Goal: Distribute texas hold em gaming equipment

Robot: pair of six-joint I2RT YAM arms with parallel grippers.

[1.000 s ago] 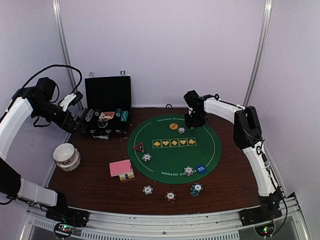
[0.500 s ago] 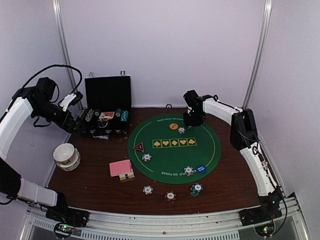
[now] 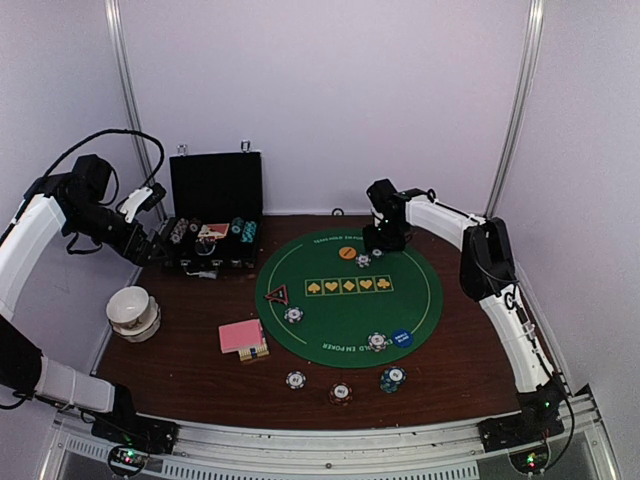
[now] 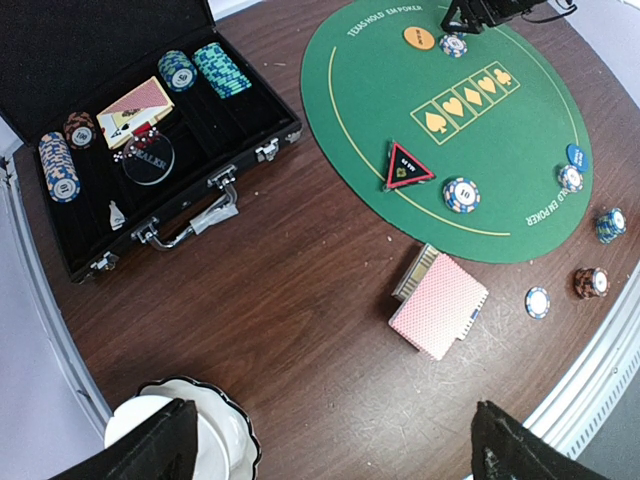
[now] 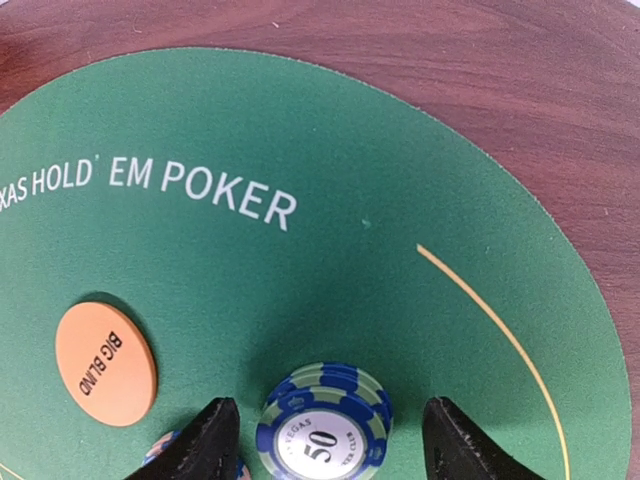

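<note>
At the far rim of the green mat point(image 5: 300, 130), my right tool point(image 3: 383, 240) stands over a short stack point(image 5: 322, 425) of blue chips, fingers spread to either side with a gap showing on both flanks; it grips nothing. The stack rests on the felt just right of the orange button point(image 5: 104, 362), and a second chip point(image 5: 165, 445) peeks out beside the finger on the button side.

My left tool point(image 4: 335, 440) hangs wide open and empty above the left of the bench point(image 4: 280, 260), near the open case point(image 4: 90, 40), whose slots hold more chips. Pink-backed cards point(image 4: 438, 304) lie just off the mat's near-left edge, the marker point(image 4: 407, 166) is on the felt beyond them, and three chips point(image 3: 341, 392) sit on the wood near the front.

As I judge it, the risk is in backing away. A finger that swings sideways instead of rising straight could clip the stack and spill it, or shove the second chip into the button. Both lie close enough that a small drift would do it, scattering this far place setting.
</note>
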